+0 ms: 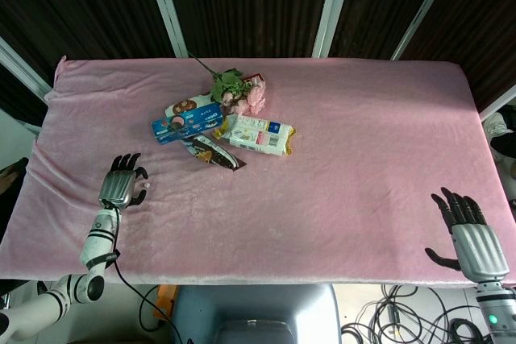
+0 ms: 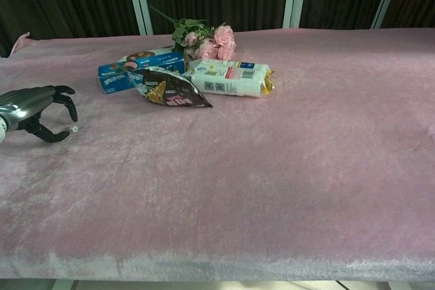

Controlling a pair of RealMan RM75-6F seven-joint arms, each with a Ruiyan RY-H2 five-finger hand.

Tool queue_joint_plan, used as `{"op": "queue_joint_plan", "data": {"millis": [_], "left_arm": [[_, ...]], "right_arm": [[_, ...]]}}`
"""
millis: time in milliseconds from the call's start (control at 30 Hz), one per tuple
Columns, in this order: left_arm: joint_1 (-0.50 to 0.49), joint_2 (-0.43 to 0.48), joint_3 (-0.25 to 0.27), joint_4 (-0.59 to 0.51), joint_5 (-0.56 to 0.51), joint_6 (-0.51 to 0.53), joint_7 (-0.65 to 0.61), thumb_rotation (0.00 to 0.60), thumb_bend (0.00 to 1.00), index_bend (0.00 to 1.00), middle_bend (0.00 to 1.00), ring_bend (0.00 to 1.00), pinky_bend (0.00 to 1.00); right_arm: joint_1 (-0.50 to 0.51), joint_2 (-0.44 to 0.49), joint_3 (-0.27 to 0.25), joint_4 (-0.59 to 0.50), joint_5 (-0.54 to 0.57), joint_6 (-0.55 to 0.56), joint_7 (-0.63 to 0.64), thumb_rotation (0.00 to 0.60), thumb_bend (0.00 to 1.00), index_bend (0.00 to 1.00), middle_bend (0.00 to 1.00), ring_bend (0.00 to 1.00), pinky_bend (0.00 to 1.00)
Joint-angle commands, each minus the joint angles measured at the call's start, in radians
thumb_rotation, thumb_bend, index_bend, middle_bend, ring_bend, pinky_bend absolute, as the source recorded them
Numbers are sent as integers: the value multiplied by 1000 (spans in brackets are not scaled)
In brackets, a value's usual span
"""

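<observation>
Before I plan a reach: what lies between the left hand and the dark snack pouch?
Only pink cloth and a small white die at the fingertips between left hand and dark snack pouch, clearest in the chest view.

No wording, brand or number can be made out. The blue biscuit box (image 2: 141, 71), the white snack packet (image 2: 231, 77) and the dark brown snack wrapper (image 2: 170, 89) all carry print. The white packet also bears small square code marks. All of the print is too small and blurred to read in either view.
</observation>
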Motion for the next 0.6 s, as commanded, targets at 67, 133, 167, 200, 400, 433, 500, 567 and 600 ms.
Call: {"op": "queue_joint_plan", "data": {"millis": [67,133,167,200,400,433,500,567,600], "left_arm": [[-5,-13,3,20,4,-7,-10,600,353,457,77,0,0],[-8,-21,5,36,6,-12,-14,600,353,475,81,0,0],[-9,-23,5,41,7,-13,-16,600,353,481,82,0,0],[-10,-27,4,47,8,-13,-19,600,353,484,83,0,0],[-22,-44,3,81,18,-29,-50,600,356,514,94,0,0],[-24,-48,3,89,19,-33,-56,600,356,517,96,0,0],[-26,-54,6,103,22,-38,-61,600,357,526,98,0,0],[-25,-58,6,112,25,-35,-66,600,358,552,103,0,0],[-26,-60,6,118,27,-36,-70,600,358,563,106,0,0]], "right_arm": [[-4,5,-2,-3,-9,8,8,600,281,0,0,0,0],[-8,7,-6,-3,-12,13,7,600,281,0,0,0,0],[-10,9,-6,-5,-11,14,7,600,281,0,0,0,0],[-12,10,-6,-6,-11,18,6,600,281,0,0,0,0],[-23,15,-2,-6,-5,36,6,600,281,0,0,0,0],[-25,16,-2,-5,-4,39,6,600,281,0,0,0,0],[-27,17,-3,-5,-4,39,9,600,281,0,0,0,0],[-28,18,-4,-5,-7,39,9,600,281,0,0,0,0],[-27,18,-4,-4,-6,38,10,600,281,0,0,0,0]]}}
